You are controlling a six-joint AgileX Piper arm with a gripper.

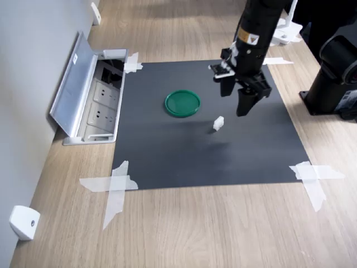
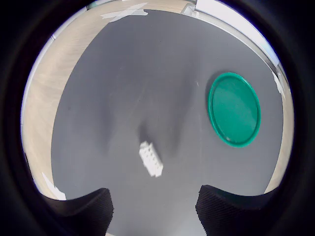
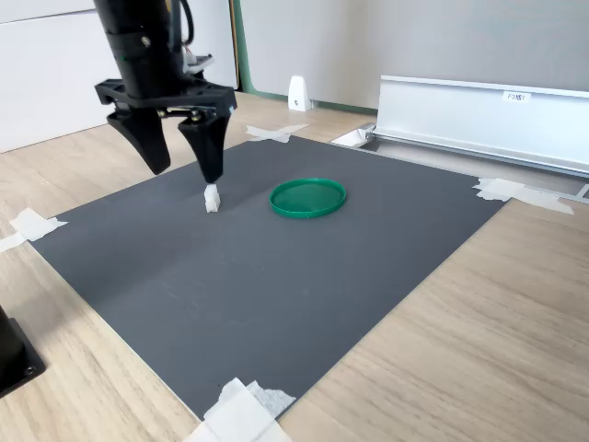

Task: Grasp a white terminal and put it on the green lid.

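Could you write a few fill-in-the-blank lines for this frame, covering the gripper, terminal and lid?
1. The gripper hangs above the mat with its jaws ____.
2. The white terminal lies on the ____ mat, apart from the lid.
3. The green lid has ____ on it.
4. In the first exterior view, the lid lies to the terminal's ____.

Missing words: open; black; nothing; left

One exterior camera is watching me from high above, another low; my wrist camera is looking down beneath my gripper [image 2: 154, 206].
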